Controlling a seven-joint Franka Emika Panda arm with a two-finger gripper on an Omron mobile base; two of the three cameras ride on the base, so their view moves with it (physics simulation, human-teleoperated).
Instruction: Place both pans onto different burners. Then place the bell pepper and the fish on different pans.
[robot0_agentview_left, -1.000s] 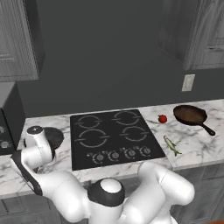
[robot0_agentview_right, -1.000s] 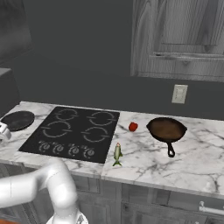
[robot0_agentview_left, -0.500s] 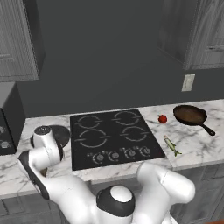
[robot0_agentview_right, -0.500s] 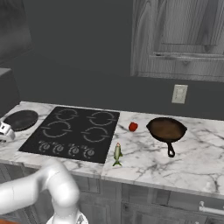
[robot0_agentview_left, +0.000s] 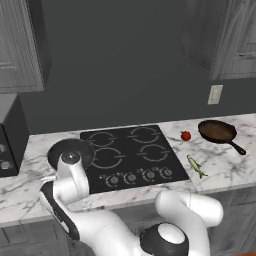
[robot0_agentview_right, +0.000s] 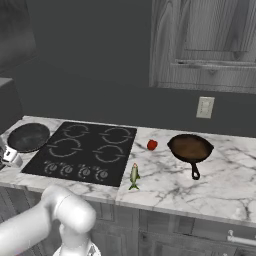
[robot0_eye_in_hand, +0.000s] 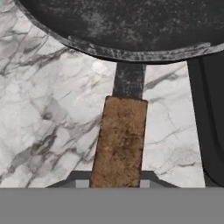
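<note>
My gripper (robot0_eye_in_hand: 116, 180) is shut on the reddish-brown wooden handle (robot0_eye_in_hand: 120, 140) of the black pan (robot0_eye_in_hand: 131, 26). That pan (robot0_agentview_left: 70, 149) hangs at the left edge of the black cooktop (robot0_agentview_left: 132, 155), its rim just over the glass; in the left base view my wrist covers the handle. From the right, the black pan (robot0_agentview_right: 28, 136) shows with my gripper (robot0_agentview_right: 8, 155) at its near side. The four burners (robot0_agentview_right: 107, 152) are bare. The brown pan (robot0_agentview_left: 217, 131) rests on the right counter, with the red bell pepper (robot0_agentview_left: 185, 135) left of it and the fish (robot0_agentview_left: 196, 166) nearer the front.
A dark appliance (robot0_agentview_left: 7, 145) stands on the counter at the far left. Round knobs (robot0_agentview_left: 132, 176) line the cooktop's front edge. Wall cabinets (robot0_agentview_right: 205, 45) hang above the right counter, and an outlet (robot0_agentview_right: 205, 107) sits on the back wall.
The black pan has moved right with my gripper, from the left counter to the cooktop's left edge. The brown pan, pepper and fish have stayed put.
</note>
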